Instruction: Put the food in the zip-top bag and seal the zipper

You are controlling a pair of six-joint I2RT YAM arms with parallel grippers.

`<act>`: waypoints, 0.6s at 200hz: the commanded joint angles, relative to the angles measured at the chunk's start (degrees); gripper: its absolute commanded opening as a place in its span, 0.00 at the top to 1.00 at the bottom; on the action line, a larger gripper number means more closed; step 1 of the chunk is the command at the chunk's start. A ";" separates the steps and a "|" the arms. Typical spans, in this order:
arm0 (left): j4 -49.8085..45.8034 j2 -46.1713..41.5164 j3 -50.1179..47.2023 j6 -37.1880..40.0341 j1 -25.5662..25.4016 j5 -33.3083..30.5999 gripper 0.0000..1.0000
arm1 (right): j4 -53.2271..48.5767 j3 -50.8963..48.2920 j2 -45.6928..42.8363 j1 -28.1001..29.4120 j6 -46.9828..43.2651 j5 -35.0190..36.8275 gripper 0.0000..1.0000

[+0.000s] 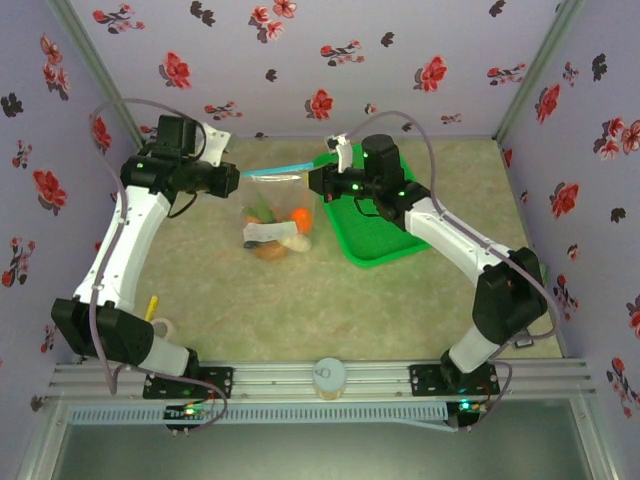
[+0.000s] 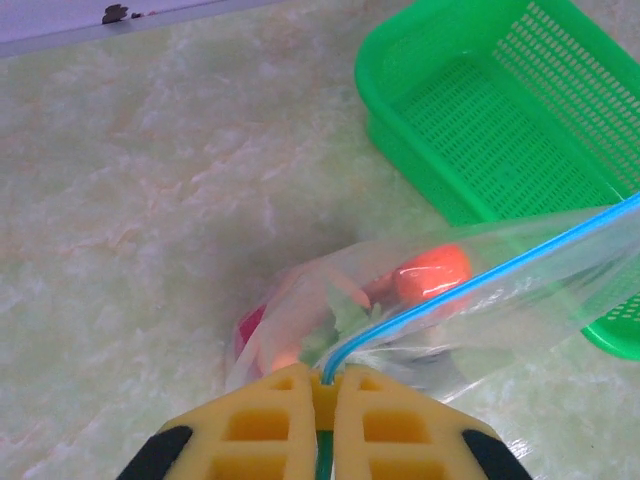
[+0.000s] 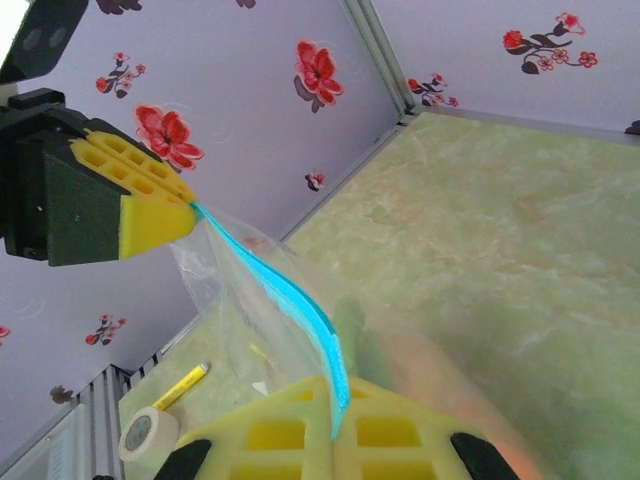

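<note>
The clear zip-top bag (image 1: pixel 275 215) hangs above the table between both arms, its light-blue zipper (image 1: pixel 283 169) stretched taut. My left gripper (image 1: pixel 240 175) is shut on the zipper's left end, and my right gripper (image 1: pixel 315 178) is shut on its right end. The food (image 1: pixel 278 233), an orange piece, a brownish lump and a white one, rests in the bag's bottom. From the left wrist, my left gripper (image 2: pixel 328 378) pinches the zipper (image 2: pixel 480 275) with an orange piece of the food (image 2: pixel 432 277) behind the plastic of the bag (image 2: pixel 520 290). From the right wrist, my right gripper (image 3: pixel 337 415) clamps the zipper (image 3: pixel 290 292), which runs to the left gripper (image 3: pixel 190 215).
A green plastic basket (image 1: pixel 385 225) (image 2: pixel 500 110) stands just right of the bag, under the right arm. A roll of tape (image 1: pixel 163 328) (image 3: pixel 148 435) and a yellow pen (image 1: pixel 153 305) (image 3: pixel 182 386) lie near the left arm's base. Flowered walls close in the back and sides.
</note>
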 commanded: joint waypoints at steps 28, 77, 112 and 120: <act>-2.48 -3.05 -0.62 -1.16 1.98 -8.73 0.94 | -3.82 -0.14 -2.88 -1.00 -2.31 5.79 1.00; -4.45 -4.44 -1.68 -0.37 3.58 -9.36 0.94 | -5.35 0.20 -3.59 -1.33 -2.40 6.65 1.00; -5.20 -5.18 -2.52 -0.02 4.62 -9.40 0.94 | -5.96 0.16 -4.25 -1.52 -2.22 7.36 1.00; -5.29 -5.35 -2.71 -0.01 4.86 -9.53 0.94 | -6.07 0.11 -4.42 -1.53 -2.23 7.46 1.00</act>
